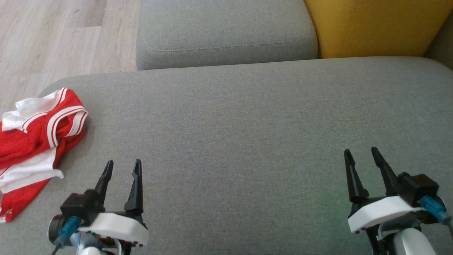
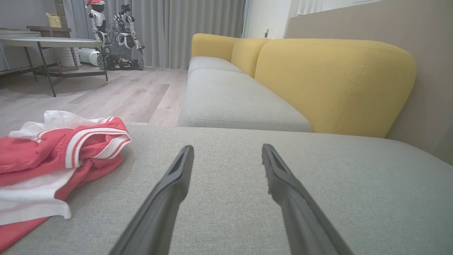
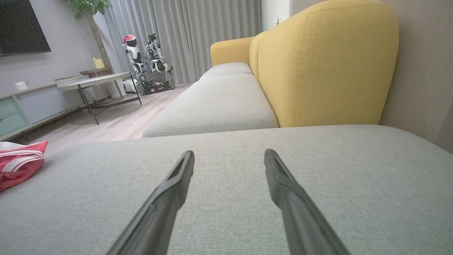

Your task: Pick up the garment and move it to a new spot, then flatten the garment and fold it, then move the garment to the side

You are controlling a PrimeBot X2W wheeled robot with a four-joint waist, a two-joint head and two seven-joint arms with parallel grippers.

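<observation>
A red garment (image 1: 33, 141) with white stripes and white panels lies crumpled at the left edge of the grey sofa cushion (image 1: 247, 134). In the left wrist view the garment (image 2: 53, 159) sits to the left of the fingers, and in the right wrist view the garment (image 3: 19, 163) shows at the far left. My left gripper (image 1: 122, 166) hovers open over the cushion just right of the garment, nothing between its fingers. My right gripper (image 1: 361, 154) stands open and empty over the cushion's right part, far from the garment.
A second grey seat cushion (image 1: 226, 32) lies beyond, with a yellow backrest (image 1: 375, 28) at the upper right. Wooden floor (image 1: 53, 39) lies past the sofa's left edge. A table (image 2: 53, 44) and another robot (image 2: 118, 39) stand far across the room.
</observation>
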